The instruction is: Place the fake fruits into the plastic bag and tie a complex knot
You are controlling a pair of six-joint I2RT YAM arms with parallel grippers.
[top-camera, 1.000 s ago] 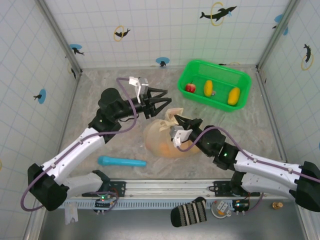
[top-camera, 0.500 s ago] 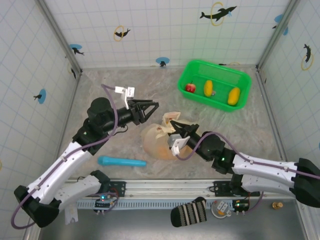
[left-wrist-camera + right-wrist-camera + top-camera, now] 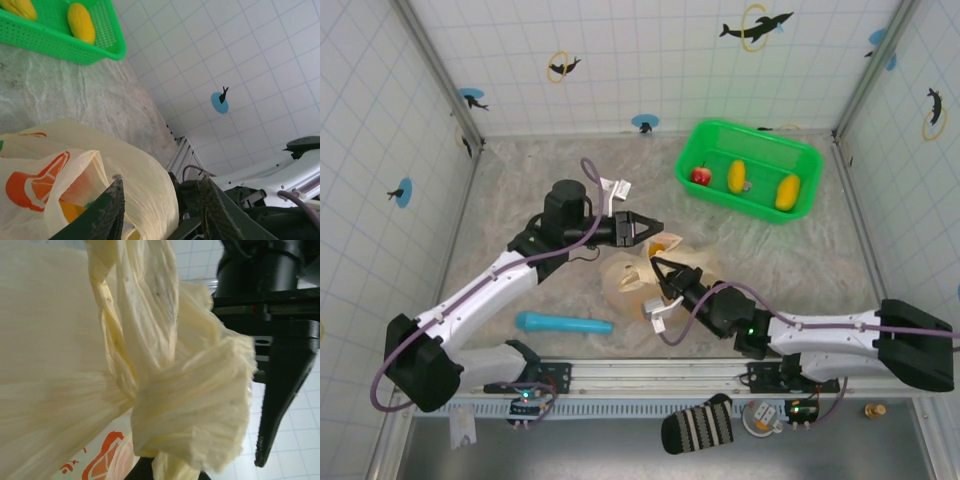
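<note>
The bag (image 3: pixel 625 283) lies on the table between the two arms, well apart from the green basket (image 3: pixel 752 207). Its neck is turned up and away from the bases. The right gripper (image 3: pixel 657 267) comes in from the near right. It is closed on the neck, and the right wrist view shows the handles twisted and bunched into a thick wad (image 3: pixel 192 405) just above its fingers.

The left gripper (image 3: pixel 655 228) reaches in from the left, level with the table, and its tips are just beyond the far end of the neck. Its fingers (image 3: pixel 112 212) stand partly apart and have no hold on anything. In the left wrist view a fold of the bag rises between them, but I cannot tell if it touches them.

The twisted strand runs from the bag's body toward the far right, so it lies across the line of the left fingers and a little below them. Both grippers are close to the wad, and the left one is the free one. I judge that it must come down a little and close across the strand for the next turn of the knot.

Something orange shows through the bag, probably fruit. An apple and two yellow fruits (image 3: pixel 736 177) are in the basket, so the filling looks incomplete.
</note>
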